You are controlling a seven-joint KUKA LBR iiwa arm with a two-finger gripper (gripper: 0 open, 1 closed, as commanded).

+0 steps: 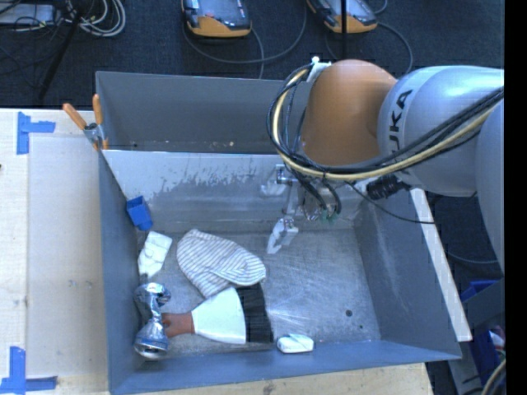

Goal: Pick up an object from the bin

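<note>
In the grey metal bin (189,113), the claw (282,234) is poised over bare floor beside a striped cloth mitt (221,262) lying toward the left wall; whether it is apart or together cannot be told. Only a loose fold might be pinched and lost, or the brush (222,318) touching the mitt dragged along.

Striped grey-white cloth (221,262) noted crumpled left of centre. Just below it, a white brush (222,318) is laid flat, black bristles to the right. Chrome fitting (151,323) at lower left; white lump (154,252) and blue block (139,213) above it. Small white piece (295,344) at bottom centre.
</note>
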